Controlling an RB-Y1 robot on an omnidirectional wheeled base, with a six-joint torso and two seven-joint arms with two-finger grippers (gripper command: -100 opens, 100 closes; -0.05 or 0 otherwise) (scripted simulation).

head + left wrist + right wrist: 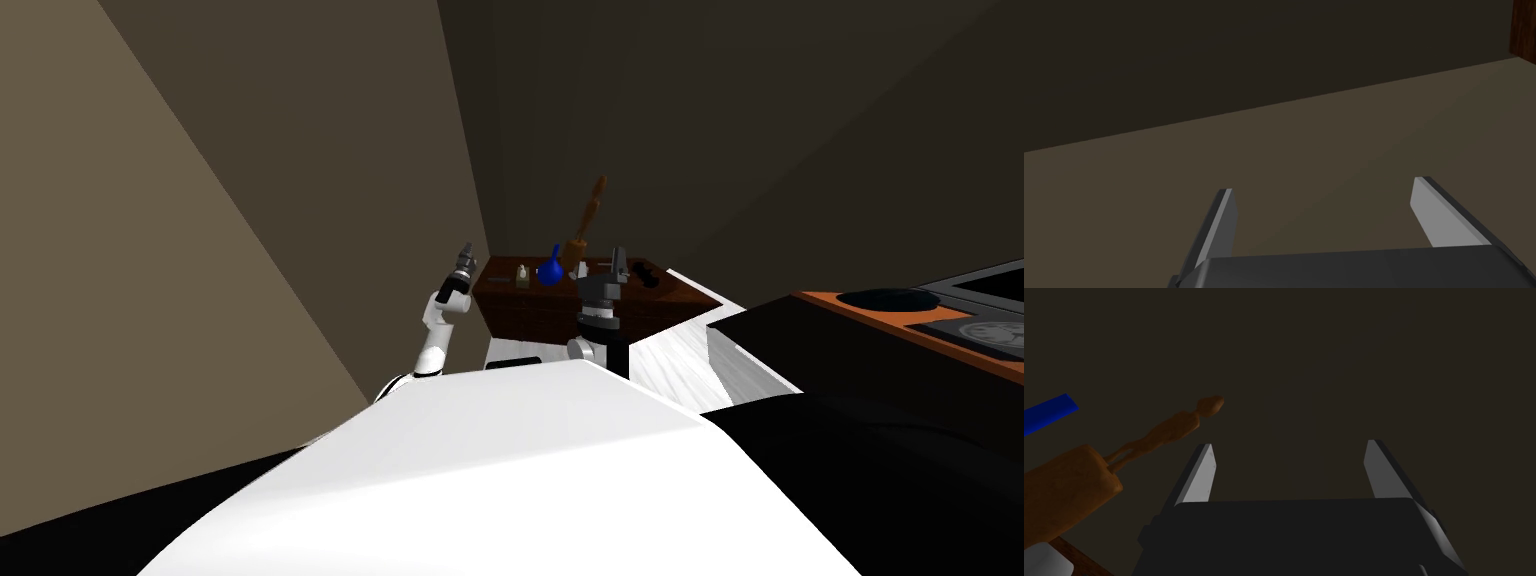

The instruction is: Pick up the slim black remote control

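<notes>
Head view, left side: left pincer raised just to the left of the dark wood tabletop, on the remote's side. Left wrist view has its blades apart, nothing between them.

On the tabletop, left of the right pincer: small white object, blue object, then a tall wooden figure on a block base. Right wrist view puts the figure just beside that pincer's left blade and the blue object beyond it. Blades apart, empty, aimed at the wall rather than down at the tabletop.

At the tabletop's left end, left of the small white object, lies a slim dark shape, judged to be the remote. It is flat on the tabletop, too small to read its heading.

Risks:
- The figure looks top-heavy. Tilting the wrist down or swinging left would likely clip it and topple it onto the blue object.
- Remote dark on dark wood, so the aim could be off.
- Slim, flat body: blades closing across the wrong axis may slide over it or push it toward the near edge.
</notes>
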